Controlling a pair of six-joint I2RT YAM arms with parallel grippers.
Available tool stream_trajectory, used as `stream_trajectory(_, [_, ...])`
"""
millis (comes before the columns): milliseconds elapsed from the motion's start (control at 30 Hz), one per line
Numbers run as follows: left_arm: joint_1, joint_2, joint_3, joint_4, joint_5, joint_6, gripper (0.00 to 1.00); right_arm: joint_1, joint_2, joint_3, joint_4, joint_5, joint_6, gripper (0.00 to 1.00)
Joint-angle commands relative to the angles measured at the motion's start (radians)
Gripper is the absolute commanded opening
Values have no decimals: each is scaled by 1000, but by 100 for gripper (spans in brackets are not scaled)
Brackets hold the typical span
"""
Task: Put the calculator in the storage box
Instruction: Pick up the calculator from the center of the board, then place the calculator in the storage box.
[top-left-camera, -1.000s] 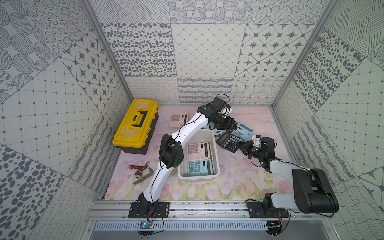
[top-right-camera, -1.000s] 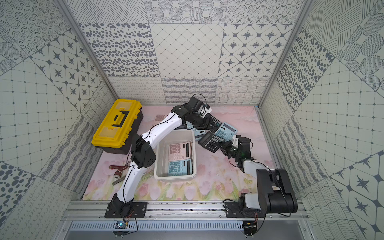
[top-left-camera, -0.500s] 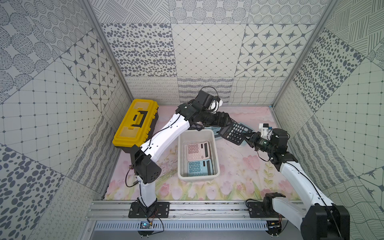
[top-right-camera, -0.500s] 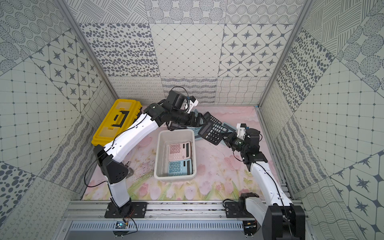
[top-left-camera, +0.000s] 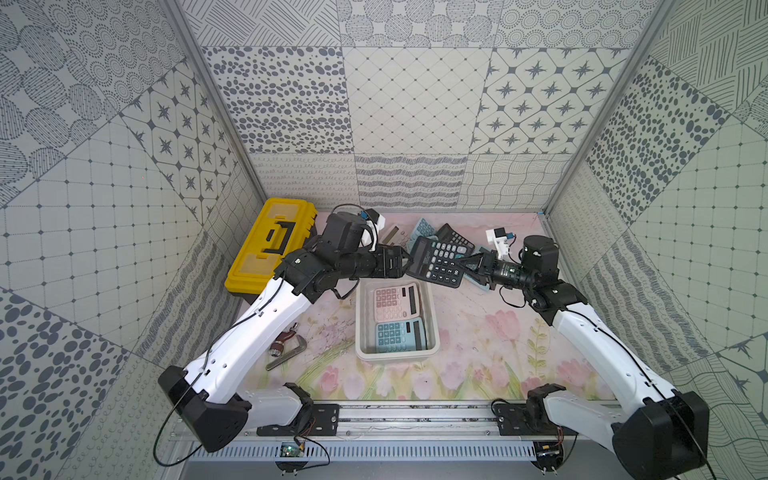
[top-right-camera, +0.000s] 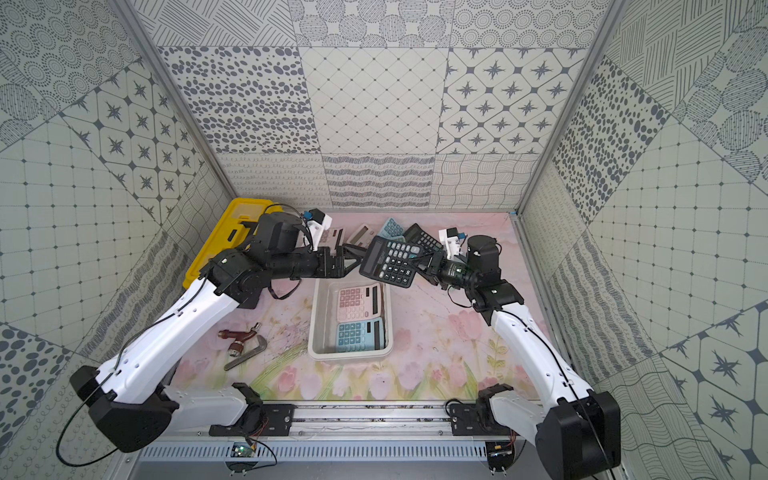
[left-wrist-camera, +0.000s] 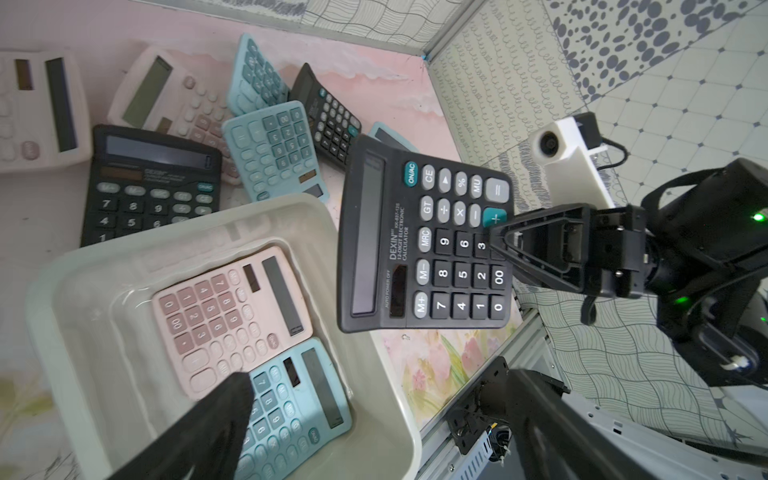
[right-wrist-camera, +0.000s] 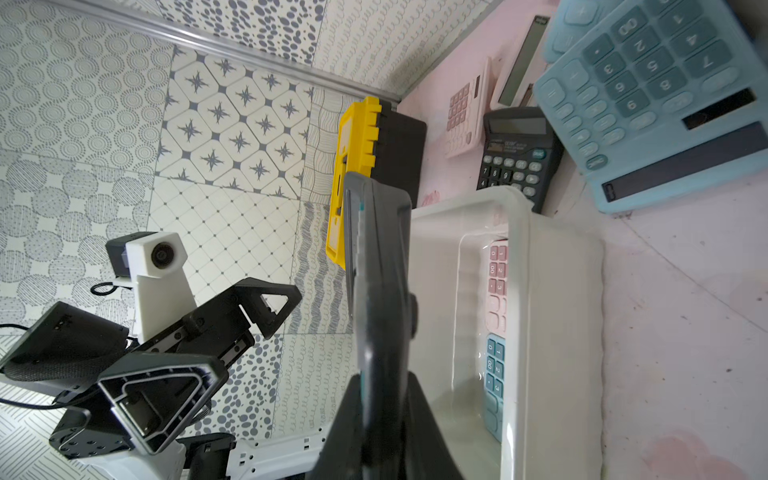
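We hold calculator (top-left-camera: 438, 261) aloft at box's (top-left-camera: 395, 356) 12 o'clock | right hand (top-left-camera: 464, 264) clamped on its edge | left hand (top-left-camera: 405, 261) open, apart | we should level it over box, lower, then release.

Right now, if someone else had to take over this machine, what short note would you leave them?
Left tool: open, holding nothing, close beside the black calculator.
Right tool: shut on the black calculator's keypad edge, holding it in the air by the far end of the storage box.
Done: a pink calculator and a blue calculator lie flat inside the box.
To do: bring the black one over the box, lower it in and let go. Several other calculators lie on the table behind the box.
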Motion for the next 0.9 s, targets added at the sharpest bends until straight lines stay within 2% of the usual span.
stream_trajectory(0, [123,-90,-125,31,-31,-46,100,50,44,58,-17,-12,-52,0])
stream_trajectory(100, [212,-127,-200,24,21,-82,100,87,91,83,-40,-7,-61,0])
stream_trajectory(300, [301,-183,-298,43,63,-124,100,178,184,194,-187,96,-133,0])
stream_trajectory(567, [329,-180,-338,61,80,-136,100,281,334,295,-269,239,-138,0])
stream_trajectory(867, [334,-182,-360,65,82,-136,100,339,501,384,-293,300,-140,0])
